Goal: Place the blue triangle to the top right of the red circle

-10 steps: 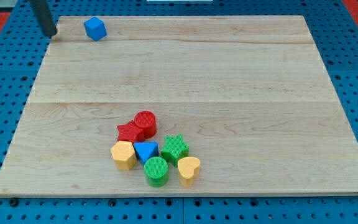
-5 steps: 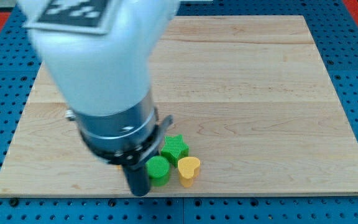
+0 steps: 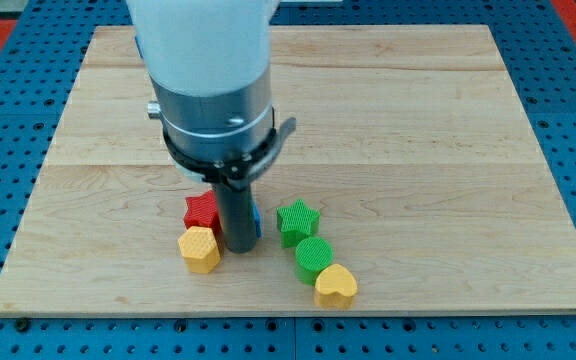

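Bright even light on my view, sharp wooden board (image 3: 448, 150), soft shadow beneath my tip (image 3: 236, 250), arm body (image 3: 203, 40) washed-out, slightly blurred.

Near bottom edge: red star (image 3: 200, 210), yellow hexagon (image 3: 199, 249), green star (image 3: 297, 220), green cylinder (image 3: 314, 258), yellow heart (image 3: 336, 286).

Obstacles cluster low on the tabletop (image 3: 448, 120): red block (image 3: 200, 211), yellow block (image 3: 200, 249), green star (image 3: 297, 221), green cylinder (image 3: 314, 258), yellow heart (image 3: 336, 286); right side open.
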`<control>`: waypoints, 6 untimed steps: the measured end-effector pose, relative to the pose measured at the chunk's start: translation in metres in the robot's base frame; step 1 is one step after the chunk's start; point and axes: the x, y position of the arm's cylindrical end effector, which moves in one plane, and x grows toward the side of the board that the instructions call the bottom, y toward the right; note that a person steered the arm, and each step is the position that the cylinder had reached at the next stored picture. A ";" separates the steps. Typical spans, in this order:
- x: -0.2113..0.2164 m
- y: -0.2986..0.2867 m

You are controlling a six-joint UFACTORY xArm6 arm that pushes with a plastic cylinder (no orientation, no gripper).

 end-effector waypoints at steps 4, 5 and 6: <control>-0.033 0.043; -0.030 0.083; -0.040 0.142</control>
